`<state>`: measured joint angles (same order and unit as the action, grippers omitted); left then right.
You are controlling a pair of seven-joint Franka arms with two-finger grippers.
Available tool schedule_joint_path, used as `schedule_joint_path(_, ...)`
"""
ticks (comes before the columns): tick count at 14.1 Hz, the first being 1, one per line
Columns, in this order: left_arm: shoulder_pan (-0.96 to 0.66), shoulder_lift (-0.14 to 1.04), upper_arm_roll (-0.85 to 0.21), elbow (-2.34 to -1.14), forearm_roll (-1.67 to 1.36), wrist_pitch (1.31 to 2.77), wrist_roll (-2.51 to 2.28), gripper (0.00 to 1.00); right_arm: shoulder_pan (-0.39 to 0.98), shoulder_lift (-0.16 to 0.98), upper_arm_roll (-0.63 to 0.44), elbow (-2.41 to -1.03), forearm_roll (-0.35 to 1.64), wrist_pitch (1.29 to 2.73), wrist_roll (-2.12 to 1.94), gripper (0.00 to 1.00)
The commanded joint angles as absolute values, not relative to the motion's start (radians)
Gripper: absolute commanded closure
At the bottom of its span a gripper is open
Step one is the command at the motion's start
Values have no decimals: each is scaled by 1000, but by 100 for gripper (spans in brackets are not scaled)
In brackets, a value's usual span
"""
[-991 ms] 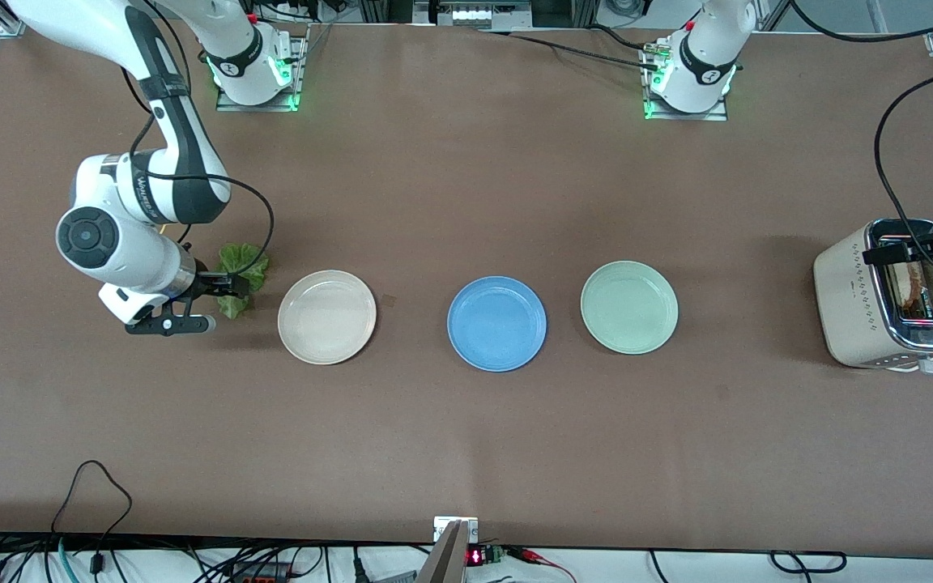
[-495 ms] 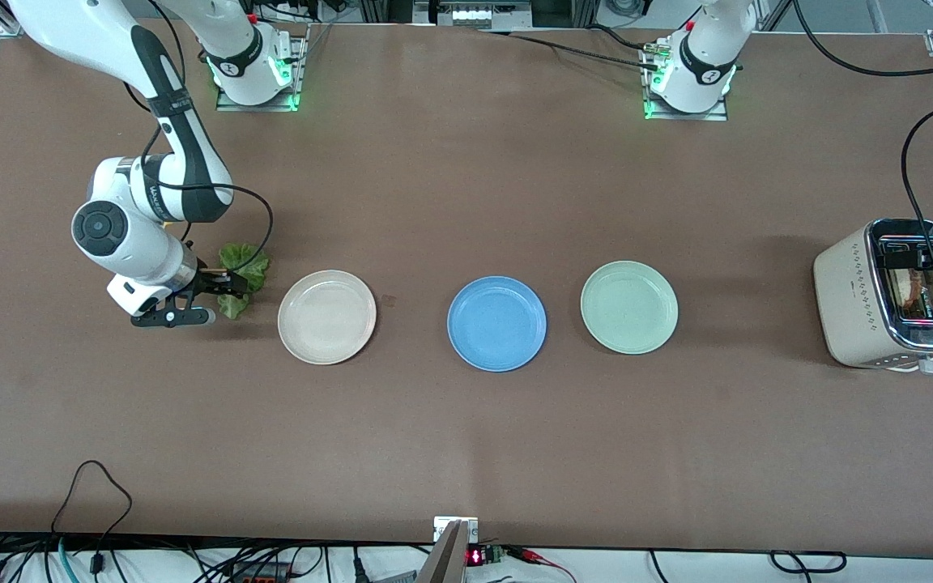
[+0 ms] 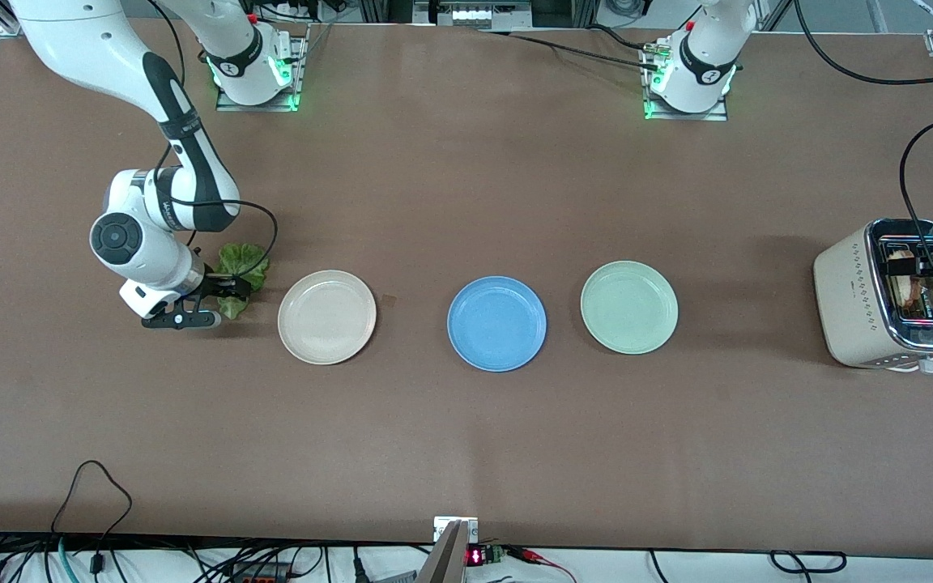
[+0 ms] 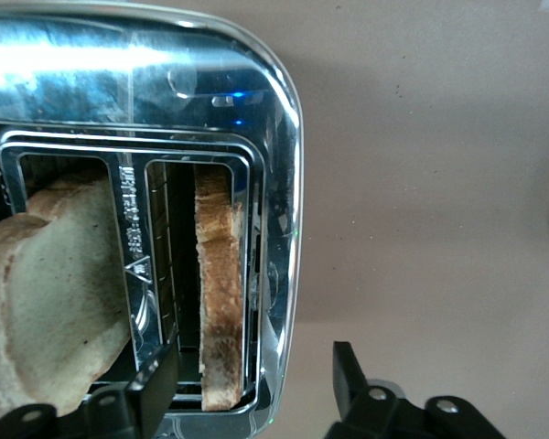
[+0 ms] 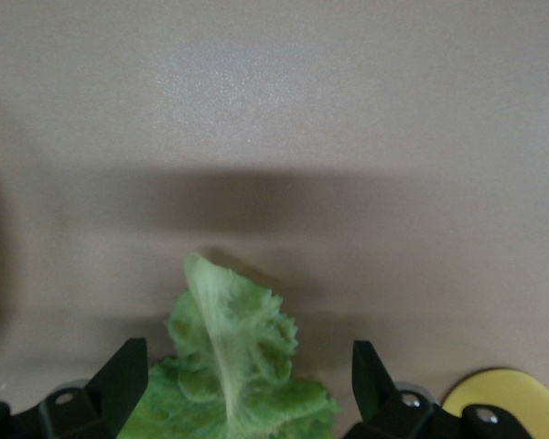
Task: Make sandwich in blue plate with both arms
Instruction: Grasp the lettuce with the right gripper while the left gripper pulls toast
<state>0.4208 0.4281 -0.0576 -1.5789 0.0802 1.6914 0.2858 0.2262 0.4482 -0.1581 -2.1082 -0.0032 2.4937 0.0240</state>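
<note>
Mid-blue, the round shallow plate (image 3: 496, 323) lies bare, middle of three plates, between the cream-white plate (image 3: 326, 317) and the pale green plate (image 3: 628, 307). One crinkly green lettuce leaf (image 5: 231, 375) lies between the right gripper's (image 5: 247, 380) spread fingers. The left gripper (image 4: 256, 389), jaws apart, straddles one of two browned bread slices (image 4: 218, 291) in the cream toaster (image 3: 859, 301).

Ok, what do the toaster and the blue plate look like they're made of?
Toaster: cream body, probably painted metal or plastic, with a polished chrome top that mirrors light. Blue plate: matte, uniformly coloured, no glare; likely plastic or melamine, though ceramic can't be ruled out.
</note>
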Motion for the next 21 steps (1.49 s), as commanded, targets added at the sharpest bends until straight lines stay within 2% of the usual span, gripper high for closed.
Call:
schedule_joint_path(1,439,452,-66,-1562,94,1681,310,27,216,460,-152,-2100,-3,2511,9,12)
schedule_joint_path(2,442,453,-66,-1562,94,1681,310,31,216,463,-152,-2095,-3,2510,9,17)
schedule_joint_path(6,453,459,-66,-1562,94,1677,298,75,219,480,-152,-2091,-2,2511,9,43)
schedule_joint_path(9,459,459,-66,-1563,94,1677,308,98,222,489,-152,-2091,-2,2517,9,62)
schedule_joint_path(12,466,445,-66,-1543,94,1642,403,99,224,488,-152,-2089,-2,2516,11,88)
schedule_joint_path(15,466,430,-66,-1424,94,1567,482,99,222,488,-152,-2074,-2,2507,8,99)
schedule_joint_path(18,443,430,-87,-1251,83,1320,480,99,222,479,-152,-2066,-2,2493,6,100)
schedule_joint_path(21,330,425,-100,-1160,89,1198,459,99,219,457,-152,-2002,-2,2381,5,100)
